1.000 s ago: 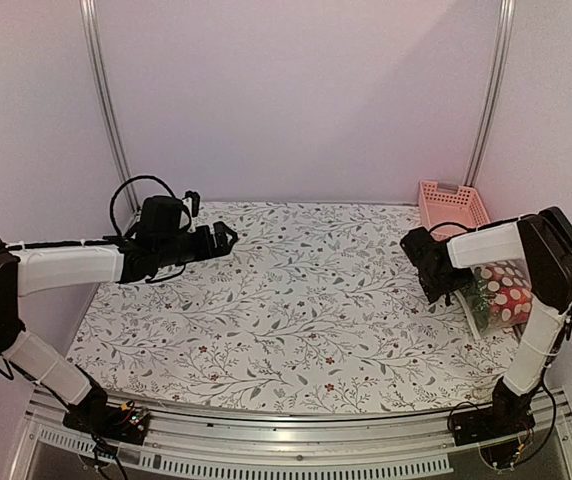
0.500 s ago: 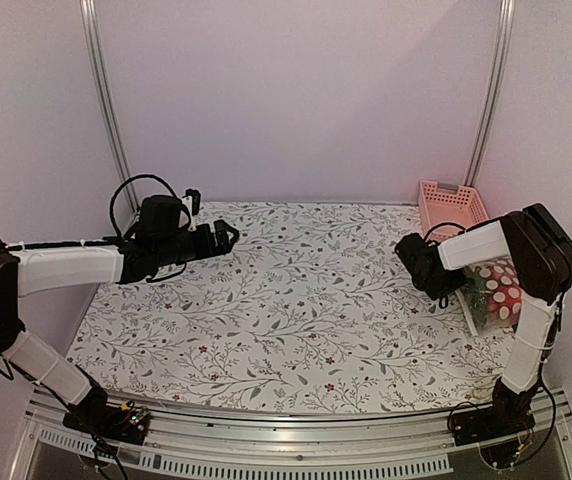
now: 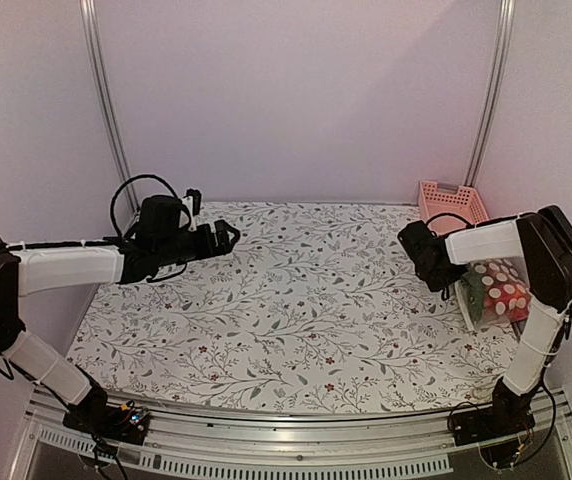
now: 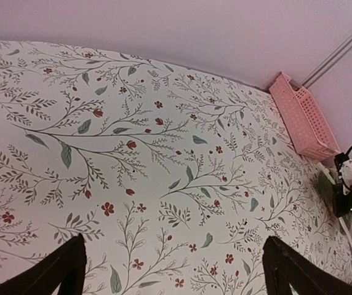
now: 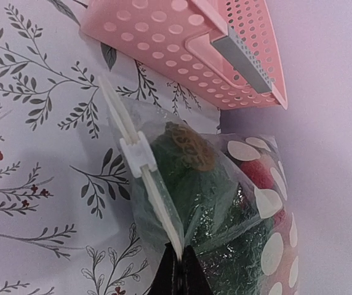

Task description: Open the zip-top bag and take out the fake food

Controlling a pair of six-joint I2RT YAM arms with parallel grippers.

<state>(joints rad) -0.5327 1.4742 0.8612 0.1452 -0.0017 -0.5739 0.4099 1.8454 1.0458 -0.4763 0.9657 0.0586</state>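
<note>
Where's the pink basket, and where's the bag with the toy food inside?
pink basket (image 5: 164,37), right wrist view, on its holed side wall.
zip-top bag (image 5: 137,155), right wrist view, on its white zip slider.

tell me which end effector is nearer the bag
Right. The right end effector is shut on the bag's zip edge at the right side of the table. The left end effector hangs open over the far left, well apart from it.
</note>
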